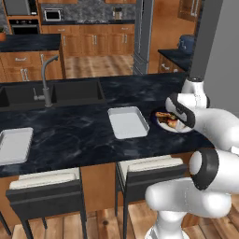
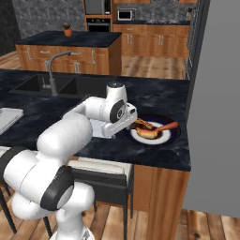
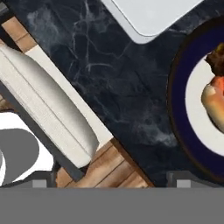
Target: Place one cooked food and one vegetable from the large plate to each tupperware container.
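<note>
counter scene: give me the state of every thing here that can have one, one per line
large plate: on the counter, still loaded with food
hot dog: lying on the plate
carrot: lying on the plate
near tupperware container: empty, beside the plate
far tupperware container: empty, at the counter's left end
claw: open, holding nothing, above the counter edge beside the plate
faucet: no water running

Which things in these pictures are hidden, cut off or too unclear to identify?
- Large plate, left base view: the arm covers part of it.
- Foods on the plate, left base view: too small to name each.
- Large plate, hand view: right edge cuts it off.
- Far tupperware container, left base view: left edge cuts it.
</note>
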